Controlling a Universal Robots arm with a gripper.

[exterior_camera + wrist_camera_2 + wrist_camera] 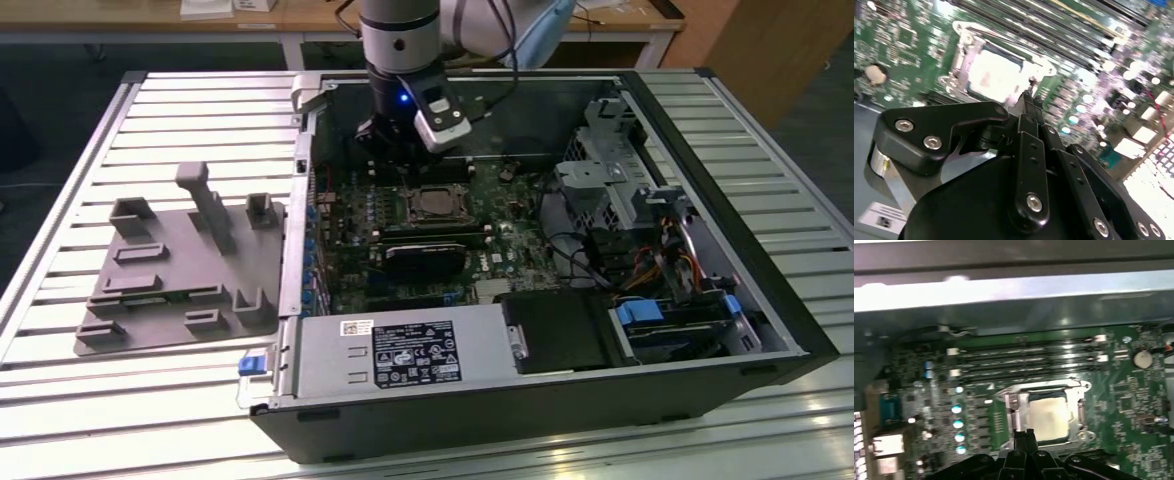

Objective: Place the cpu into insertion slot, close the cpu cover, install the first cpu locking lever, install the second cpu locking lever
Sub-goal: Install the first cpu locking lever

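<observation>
The cpu [434, 203] [1046, 415] [994, 77] lies in the insertion slot [412, 207] on the green motherboard, silver top up. The cpu cover [1013, 412] [960, 56], a thin silver frame, lies flat around the chip in both wrist views. My gripper [390, 158] [1027, 433] [1028, 98] hangs inside the open case just beyond the socket's far edge and a little above the board. Its black fingers are pressed together with nothing between them. The fingertips sit close to the socket's edge in both wrist views.
The open computer case [300, 110] lies on a slatted metal table. Long memory slots [1029, 357] run beside the socket. A black block [427, 258] sits near the socket, a power supply [400, 355] at the front, drive cages [627, 190] at the exterior view's right. A grey fixture plate [174, 280] lies outside.
</observation>
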